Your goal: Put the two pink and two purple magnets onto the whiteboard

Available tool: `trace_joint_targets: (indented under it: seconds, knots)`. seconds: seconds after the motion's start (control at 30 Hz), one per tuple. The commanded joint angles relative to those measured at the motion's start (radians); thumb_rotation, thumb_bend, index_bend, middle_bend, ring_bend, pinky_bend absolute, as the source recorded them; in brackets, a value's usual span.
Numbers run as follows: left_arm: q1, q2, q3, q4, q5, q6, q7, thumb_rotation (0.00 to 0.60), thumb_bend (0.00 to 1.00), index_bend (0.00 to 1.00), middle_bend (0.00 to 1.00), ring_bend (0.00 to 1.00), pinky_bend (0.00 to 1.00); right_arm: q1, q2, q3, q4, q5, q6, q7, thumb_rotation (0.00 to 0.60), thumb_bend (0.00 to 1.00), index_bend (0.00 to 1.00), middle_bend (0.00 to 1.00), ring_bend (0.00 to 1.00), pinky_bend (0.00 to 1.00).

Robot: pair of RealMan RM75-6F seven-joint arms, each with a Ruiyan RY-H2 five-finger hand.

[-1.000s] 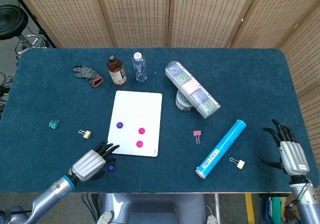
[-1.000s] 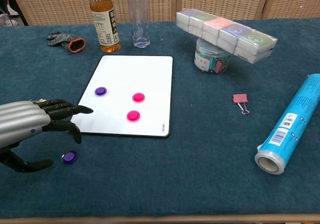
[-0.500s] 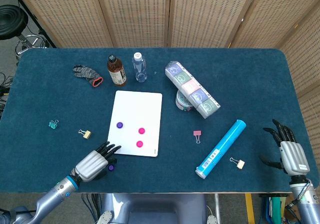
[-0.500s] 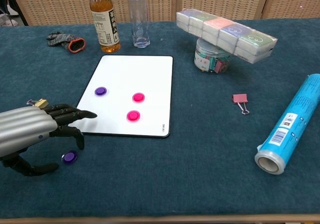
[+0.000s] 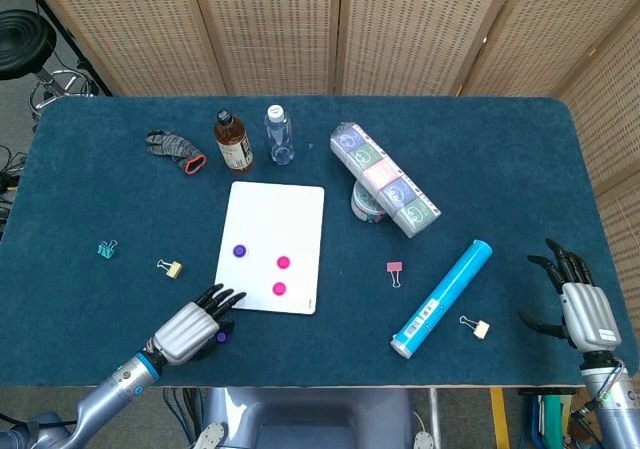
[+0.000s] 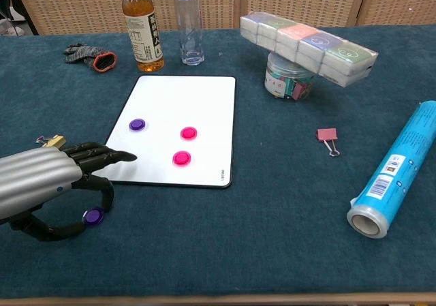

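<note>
Fingers (image 6: 102,157) of my left hand (image 6: 41,183) have curled down around the last purple magnet (image 6: 92,217) on the counter (image 6: 272,238), closing but not yet gripping, so pickup seems next.

A blue table (image 5: 500,149) carries a whiteboard (image 5: 272,229) and bottles (image 5: 233,141).

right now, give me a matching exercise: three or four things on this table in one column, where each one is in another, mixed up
Things:
1. pink magnets
2. loose purple magnet
3. pink binder clip
4. blue roll

Places:
a. on the cloth by the left hand
b. on the whiteboard
c. far right of the table
d. between whiteboard and roll

Pairs: 1-b, 2-a, 3-d, 4-c
</note>
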Motion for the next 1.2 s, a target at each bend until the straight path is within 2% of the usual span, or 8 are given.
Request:
trace_joint_targets:
  seconds: [0.03, 0.2, 0.77, 0.93, 1.2]
  knots:
    - [0.003, -0.006, 0.002, 0.009, 0.004, 0.005, 0.002, 0.600, 0.34, 0.52, 0.00, 0.00, 0.00, 0.000, 0.001, 0.000, -0.001, 0.000, 0.000, 0.000, 0.600, 0.23, 0.19, 0.00, 0.00, 0.00]
    - [0.005, -0.008, 0.000, 0.012, 0.002, 0.006, 0.005, 0.600, 0.34, 0.57, 0.00, 0.00, 0.00, 0.000, 0.001, 0.000, -0.001, -0.001, 0.001, 0.002, 0.600, 0.23, 0.19, 0.00, 0.00, 0.00]
    - [-0.003, 0.046, -0.040, -0.057, -0.034, 0.018, -0.013, 0.600, 0.34, 0.57, 0.00, 0.00, 0.00, 0.000, 0.002, 0.001, -0.002, 0.001, 0.000, 0.003, 0.600, 0.23, 0.19, 0.00, 0.00, 0.00]
    - [-0.013, 0.057, -0.084, -0.064, -0.072, 0.019, -0.018, 0.600, 0.34, 0.57, 0.00, 0.00, 0.00, 0.000, 0.002, 0.001, -0.003, 0.001, -0.001, 0.003, 0.600, 0.22, 0.19, 0.00, 0.00, 0.00]
    - [-0.074, 0.009, -0.187, 0.005, -0.193, -0.070, -0.075, 0.600, 0.34, 0.57, 0.00, 0.00, 0.00, 0.000, 0.002, 0.000, -0.002, 0.002, -0.003, 0.001, 0.600, 0.23, 0.19, 0.00, 0.00, 0.00]
